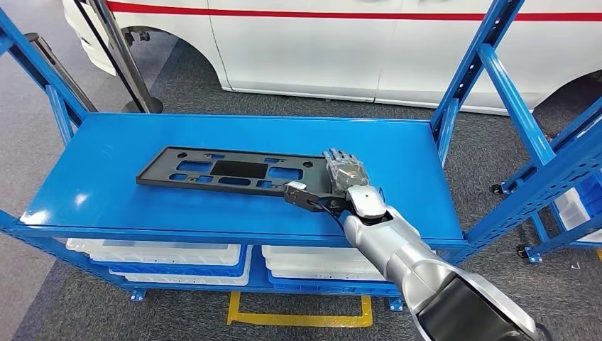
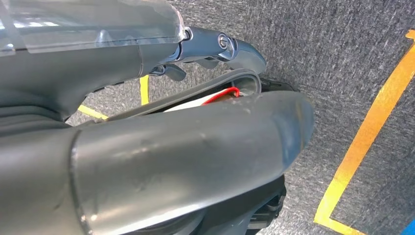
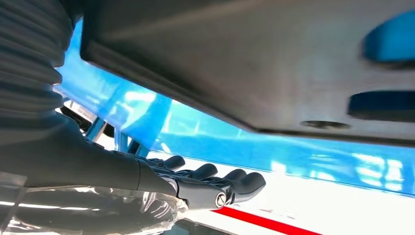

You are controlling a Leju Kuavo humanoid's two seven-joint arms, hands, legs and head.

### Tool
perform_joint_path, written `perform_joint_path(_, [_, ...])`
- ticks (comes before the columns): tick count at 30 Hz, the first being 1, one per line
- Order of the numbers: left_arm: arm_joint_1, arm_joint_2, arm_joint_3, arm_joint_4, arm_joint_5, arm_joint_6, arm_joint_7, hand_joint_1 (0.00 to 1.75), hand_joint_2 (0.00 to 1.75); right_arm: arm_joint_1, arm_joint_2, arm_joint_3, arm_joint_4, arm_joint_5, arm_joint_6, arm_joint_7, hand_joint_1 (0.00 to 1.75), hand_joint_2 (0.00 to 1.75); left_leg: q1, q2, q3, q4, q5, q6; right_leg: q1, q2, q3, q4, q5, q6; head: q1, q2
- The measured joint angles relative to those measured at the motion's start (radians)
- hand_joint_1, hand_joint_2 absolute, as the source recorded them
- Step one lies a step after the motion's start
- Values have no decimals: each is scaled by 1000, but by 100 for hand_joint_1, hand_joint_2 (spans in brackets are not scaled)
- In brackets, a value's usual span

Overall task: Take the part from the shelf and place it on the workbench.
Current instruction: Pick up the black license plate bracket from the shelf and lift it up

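**Right hand at the end of a flat part lying on the blue shelf**

Head view. A flat black part (image 1: 234,172), a long rectangular panel pierced by several cut-outs, lies on the top deck of a blue shelf (image 1: 106,185) at the centre of the frame. Its long axis runs left to right across the picture, tilted slightly so that the left end sits a little higher in the frame than the right end. The right hand (image 1: 341,181) meets the part at its right end, just right of centre: the fingers (image 1: 343,168) stretch out just past that end, over the blue deck, and the wrist camera's bracket reaches along the part's near edge. The hand is open, and the part is not held. The silver right arm (image 1: 412,263) enters from the lower right corner. White bins (image 1: 156,252) sit on the lower level, along the bottom of the frame. A white vehicle (image 1: 355,50) with a red stripe fills the upper part of the frame beyond the shelf.

Right wrist view. The dark face of the part (image 3: 254,58) occupies the upper half of the frame; the fingers (image 3: 230,181) extend straight, side by side, at lower centre.

Left wrist view. The left hand (image 2: 210,46) appears in the upper centre over grey carpet (image 2: 342,58) marked with yellow tape (image 2: 372,127); its posture cannot be made out.
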Motion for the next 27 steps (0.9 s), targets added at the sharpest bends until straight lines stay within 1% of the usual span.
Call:
perform_joint_path(5, [0, 0, 0, 0, 0, -1, -2, 0, 0, 0, -7, -15, 2, -2, 7, -9, 0, 175, 0, 0, 0, 0, 0, 0, 0, 0, 0, 0, 0, 0, 0, 0])
perform_joint_path(10, [0, 0, 0, 0, 0, -5, -12, 0, 0, 1, -10, -23, 2, 5, 3, -69, 0, 175, 0, 0, 0, 0, 0, 0, 0, 0, 0, 0, 0, 0, 0, 0])
perform_joint_path(15, [-1, 0, 0, 0, -1, -7, -17, 0, 0, 3, -10, -27, 2, 12, -2, -102, 0, 175, 0, 0, 0, 0, 0, 0, 0, 0, 1, 0, 0, 0, 0, 0])
perform_joint_path(17, [-1, 0, -1, 0, -3, -8, -17, 0, 0, 6, -8, -28, 1, 15, -14, -129, 0, 175, 0, 0, 0, 0, 0, 0, 0, 0, 1, 0, 0, 0, 0, 0])
perform_joint_path(22, [-1, 0, -3, 0, -4, -8, -18, 0, 0, 30, 17, -28, -24, 24, -37, -223, 0, 175, 0, 0, 0, 0, 0, 0, 0, 0, 0, 0, 0, 0, 0, 0])
perform_joint_path(27, [-1, 0, -5, 0, -3, -8, -19, 0, 0, 45, 45, -28, -60, 38, -1, -260, 0, 175, 0, 0, 0, 0, 0, 0, 1, 0, 0, 0, 0, 0, 0, 0])
